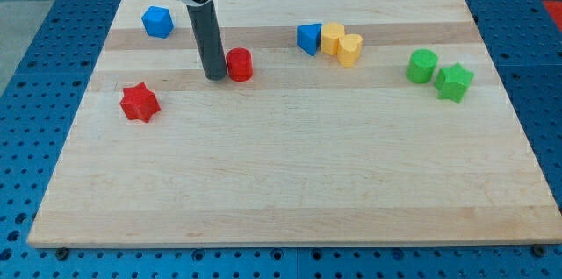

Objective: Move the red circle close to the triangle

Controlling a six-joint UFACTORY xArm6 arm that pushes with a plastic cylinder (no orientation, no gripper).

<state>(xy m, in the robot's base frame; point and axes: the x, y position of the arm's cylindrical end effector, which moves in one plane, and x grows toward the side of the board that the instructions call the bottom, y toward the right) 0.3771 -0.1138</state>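
Note:
The red circle [240, 64] is a short red cylinder on the wooden board, in the upper middle-left of the view. The blue triangle [308, 38] lies up and to its right, touching a yellow block. My tip [214, 77] stands on the board just left of the red circle, touching or nearly touching its left side. The dark rod rises from the tip to the arm at the view's top.
A yellow hexagon [332, 38] and a yellow heart [350, 49] sit right of the triangle. A blue cube [157, 21] is at upper left, a red star [139, 102] at left. A green cylinder [422, 66] and a green star [454, 82] are at right.

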